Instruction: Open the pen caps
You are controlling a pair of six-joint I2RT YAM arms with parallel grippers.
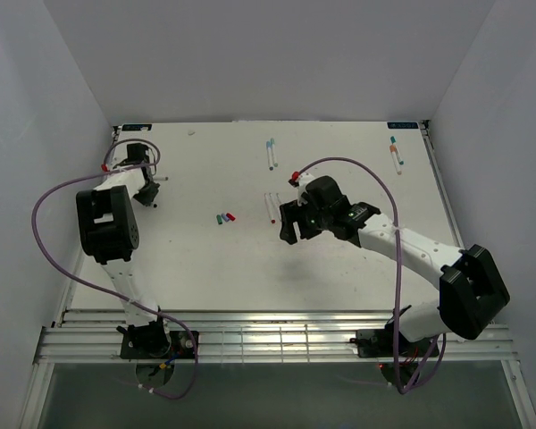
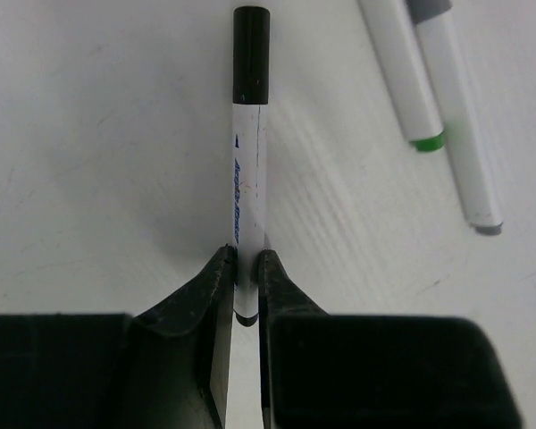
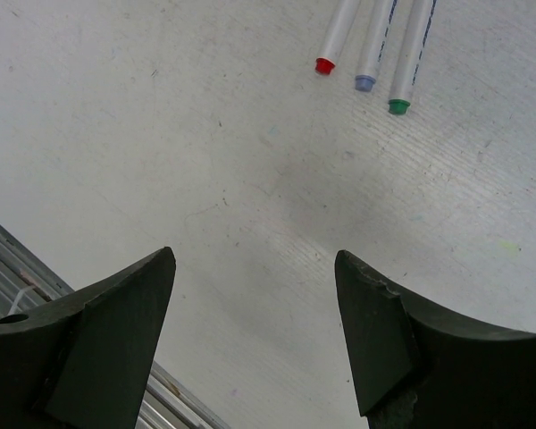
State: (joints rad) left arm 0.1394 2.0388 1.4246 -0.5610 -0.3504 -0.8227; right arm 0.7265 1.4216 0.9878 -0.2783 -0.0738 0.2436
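Though its barrel is pinched, black pen cap (image 2: 250,54): short glossy cylinder seated on the far end of the white pen (image 2: 248,179), at the far left of the table (image 2: 89,134).
Left gripper (image 2: 246,261): reaching far left, jaws narrow, clamping the white pen.
Right gripper (image 3: 253,259): poised mid-table, jaws wide apart.

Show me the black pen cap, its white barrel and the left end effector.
Black cylindrical plastic pen cap (image 2: 251,54): left wrist view, cap's middle.
Thin white plastic pen barrel (image 2: 248,179): left wrist view, printed midsection.
Left end effector (image 2: 247,265): left wrist view, between fingertips.
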